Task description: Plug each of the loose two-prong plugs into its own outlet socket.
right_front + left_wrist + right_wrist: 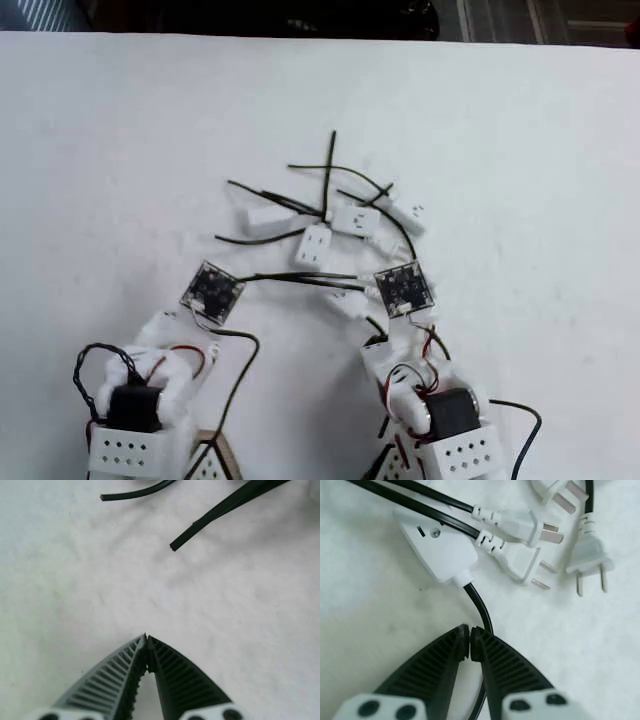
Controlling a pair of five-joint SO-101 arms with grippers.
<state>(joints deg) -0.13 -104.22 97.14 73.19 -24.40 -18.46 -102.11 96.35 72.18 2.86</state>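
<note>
Across the wide white tabletop [520, 150] we see both arms at the near edge and, at the middle, a tangle of white plastic outlet sockets [316, 245] and thin black cords [329, 165]. Our right gripper [469, 635], its ribbed black fingers [445, 655] pressed together on nothing, sits just beside the black cable [481, 607] of a white plastic block [440, 547], and three loose white two-prong plugs [587, 560] lie unplugged near that block. Our left gripper [146, 641], likewise closed and empty, hovers over bare table, apart from two black cord ends [173, 546].
</note>
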